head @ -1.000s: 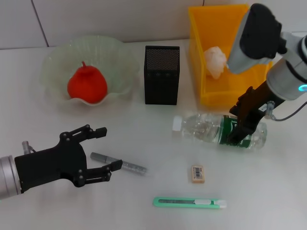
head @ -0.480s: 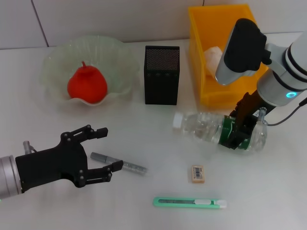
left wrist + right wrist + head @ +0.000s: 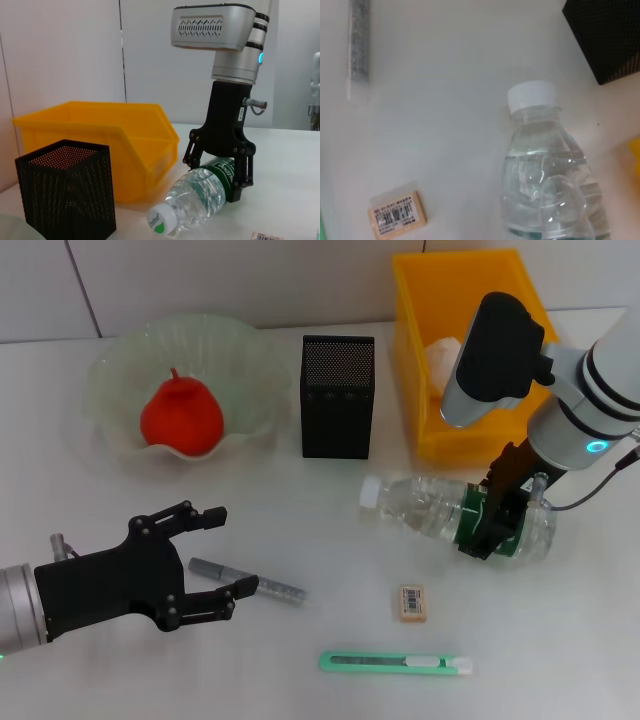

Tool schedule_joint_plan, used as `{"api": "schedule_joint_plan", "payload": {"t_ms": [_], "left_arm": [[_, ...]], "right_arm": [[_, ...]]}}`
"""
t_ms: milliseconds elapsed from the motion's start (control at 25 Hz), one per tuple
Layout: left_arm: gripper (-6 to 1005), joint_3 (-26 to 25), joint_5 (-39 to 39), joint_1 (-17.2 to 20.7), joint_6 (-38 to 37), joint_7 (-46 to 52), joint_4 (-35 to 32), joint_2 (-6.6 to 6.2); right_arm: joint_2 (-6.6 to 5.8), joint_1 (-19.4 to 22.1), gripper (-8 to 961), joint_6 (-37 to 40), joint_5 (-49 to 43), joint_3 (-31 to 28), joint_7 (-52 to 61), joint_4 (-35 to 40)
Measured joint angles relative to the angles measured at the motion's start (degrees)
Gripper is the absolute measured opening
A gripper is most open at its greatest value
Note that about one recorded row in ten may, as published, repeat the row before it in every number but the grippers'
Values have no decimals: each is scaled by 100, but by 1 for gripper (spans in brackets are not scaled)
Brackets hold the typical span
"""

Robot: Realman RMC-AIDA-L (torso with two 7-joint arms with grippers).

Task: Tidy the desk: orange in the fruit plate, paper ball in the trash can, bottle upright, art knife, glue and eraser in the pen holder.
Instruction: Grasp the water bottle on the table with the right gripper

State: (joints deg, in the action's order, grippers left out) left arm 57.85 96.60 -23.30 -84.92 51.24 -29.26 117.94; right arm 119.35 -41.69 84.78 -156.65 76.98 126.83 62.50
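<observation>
The right hand sits at the right of the head view, its black fingers clamped around the green-labelled part of the bottle, which lies on its side on the white desk with its white cap pointing toward the frame's centre. Just above it in the frame stands the yellow trash can with the paper ball inside, and to the left of that the black mesh pen holder. Below the bottle lies the eraser, and lower still the green art knife. At lower left the left hand hovers with fingers spread wide, holding nothing, its lower fingertip over the grey glue. The orange rests in the fruit plate at upper left.
</observation>
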Motion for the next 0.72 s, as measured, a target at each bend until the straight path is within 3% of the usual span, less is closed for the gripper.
{"api": "schedule_joint_plan", "payload": {"t_ms": [720], "left_arm": [[793, 7, -1, 2, 2, -15, 15, 2]], "right_arm": [[13, 18, 835, -253, 20, 216, 56, -270]]}}
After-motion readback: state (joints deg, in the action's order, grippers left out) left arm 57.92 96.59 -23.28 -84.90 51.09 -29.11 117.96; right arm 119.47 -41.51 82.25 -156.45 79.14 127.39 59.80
